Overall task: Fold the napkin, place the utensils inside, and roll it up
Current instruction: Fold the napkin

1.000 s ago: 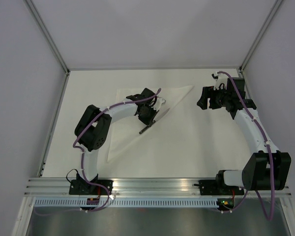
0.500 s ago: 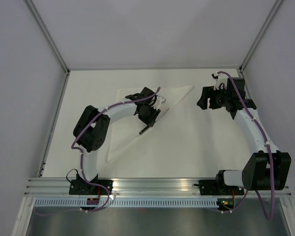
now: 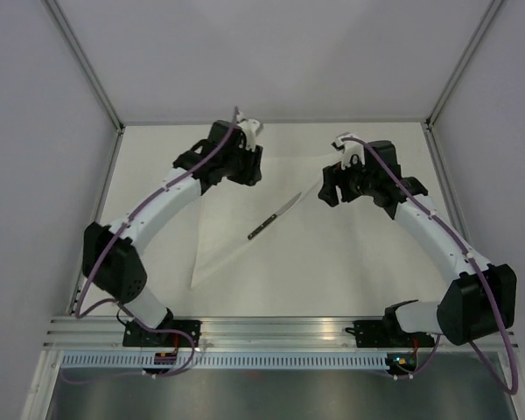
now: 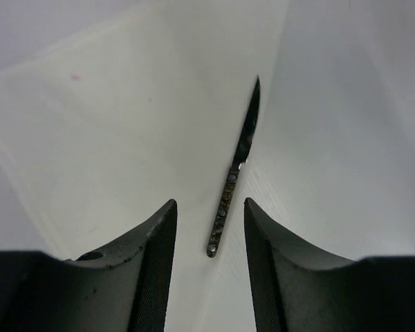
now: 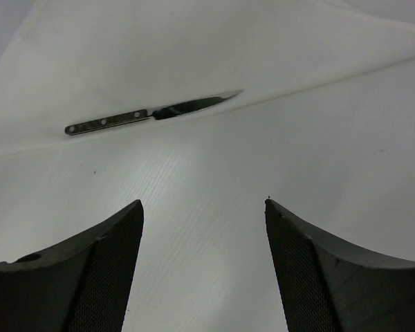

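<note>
The white napkin (image 3: 232, 210) lies folded into a triangle on the table, its long edge running from far right to near left. One of the utensils, a dark-handled knife (image 3: 274, 216), rests along that edge, blade pointing far right. My left gripper (image 3: 248, 173) hovers open over the napkin's far side, apart from the knife (image 4: 235, 173), which shows between and beyond its fingertips (image 4: 162, 214). My right gripper (image 3: 327, 191) hangs open to the right of the blade, with nothing between its fingers. In the right wrist view the knife (image 5: 152, 113) lies ahead on the napkin (image 5: 194, 48).
Aluminium frame posts (image 3: 87, 66) and grey walls close in the tabletop (image 3: 350, 262) at the back and sides. A metal rail (image 3: 271, 328) carrying both arm bases runs along the near edge.
My left gripper opened, left the knife on the napkin's long edge and pulled back to the far side. My right arm swung left, closer to the napkin's right corner.
</note>
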Tool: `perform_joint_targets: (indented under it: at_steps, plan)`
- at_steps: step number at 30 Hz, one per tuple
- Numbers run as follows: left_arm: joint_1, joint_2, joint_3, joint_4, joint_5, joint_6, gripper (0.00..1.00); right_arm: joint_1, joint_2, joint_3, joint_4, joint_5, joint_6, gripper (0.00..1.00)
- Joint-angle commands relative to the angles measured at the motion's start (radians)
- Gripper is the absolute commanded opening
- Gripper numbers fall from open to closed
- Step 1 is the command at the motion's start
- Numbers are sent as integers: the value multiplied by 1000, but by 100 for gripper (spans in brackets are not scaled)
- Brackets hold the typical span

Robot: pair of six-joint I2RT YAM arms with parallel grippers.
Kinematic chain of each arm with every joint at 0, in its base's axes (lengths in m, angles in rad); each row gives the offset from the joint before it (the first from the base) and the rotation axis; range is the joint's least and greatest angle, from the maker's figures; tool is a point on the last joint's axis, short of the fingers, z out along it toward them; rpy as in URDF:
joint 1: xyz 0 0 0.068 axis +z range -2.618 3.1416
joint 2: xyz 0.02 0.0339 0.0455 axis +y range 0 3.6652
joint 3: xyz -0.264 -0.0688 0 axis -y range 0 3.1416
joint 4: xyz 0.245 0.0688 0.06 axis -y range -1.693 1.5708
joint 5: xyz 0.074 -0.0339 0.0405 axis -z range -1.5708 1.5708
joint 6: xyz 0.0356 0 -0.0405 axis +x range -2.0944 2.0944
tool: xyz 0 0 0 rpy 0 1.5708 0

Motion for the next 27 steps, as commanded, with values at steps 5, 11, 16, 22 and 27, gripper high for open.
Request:
perform_joint_targets:
  at_steps: [5,11,16,22,27]
  plan:
    - [119,-406,116,-65,-215,-277,51,370,64,34,148,154,-65,75]
    - [125,-569,171,-168,-298,-305,55,756,218,69,282,295,-132,68]
    - [125,-635,154,-196,-331,-313,55,933,351,111,348,351,-192,64]
    - [125,-678,133,-207,-348,-313,55,1082,468,131,417,400,-249,62]
    - [125,-689,134,-211,-356,-308,55,1127,531,126,535,406,-282,61]
